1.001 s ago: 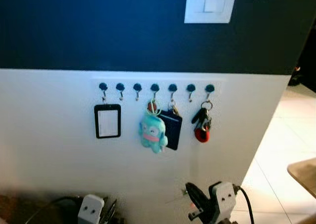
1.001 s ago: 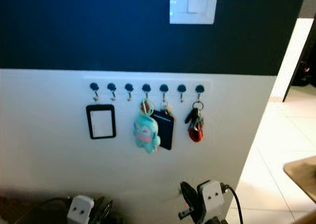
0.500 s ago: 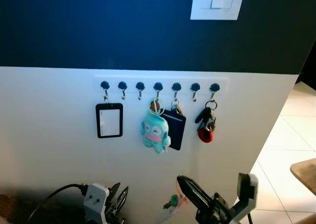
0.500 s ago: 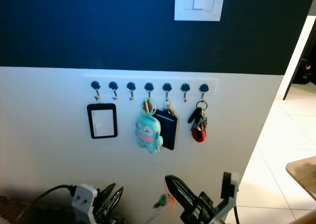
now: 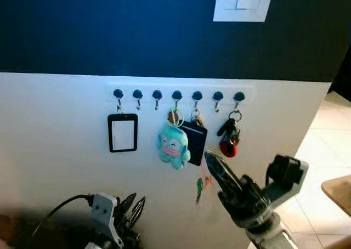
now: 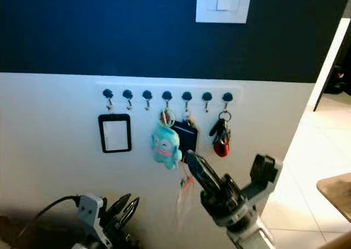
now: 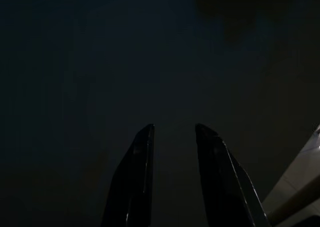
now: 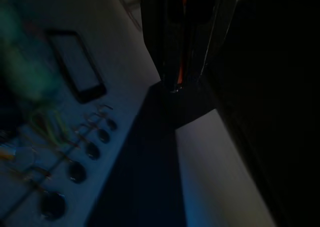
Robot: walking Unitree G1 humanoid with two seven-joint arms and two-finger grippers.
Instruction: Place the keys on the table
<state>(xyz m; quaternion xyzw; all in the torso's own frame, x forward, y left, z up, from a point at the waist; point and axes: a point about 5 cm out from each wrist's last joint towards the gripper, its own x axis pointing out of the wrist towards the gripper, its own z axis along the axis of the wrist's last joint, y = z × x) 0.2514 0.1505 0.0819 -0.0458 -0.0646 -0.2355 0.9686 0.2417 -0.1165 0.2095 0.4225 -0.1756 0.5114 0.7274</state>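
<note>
Row of dark hooks [image 5: 176, 95] above the right gripper [image 5: 211, 164], carrying a black-framed badge holder [image 5: 123, 133], teal plush charm [image 5: 173, 146] and navy card case [image 5: 195, 141]; white light switch [image 5: 243, 2] higher up.

Teal plush charm [image 5: 173, 147], red-tagged keys [image 5: 228, 140]

**A two-tone wall and a tiled floor**

The wall [image 5: 60, 167] is dark navy above and white below. A white switch plate [image 5: 243, 3] sits near the top edge of the navy part. To the right the wall ends at a corner, past which pale floor tiles [image 5: 323, 150] lie in bright light. A wooden table corner [image 5: 338, 191] shows at the right edge.
</note>
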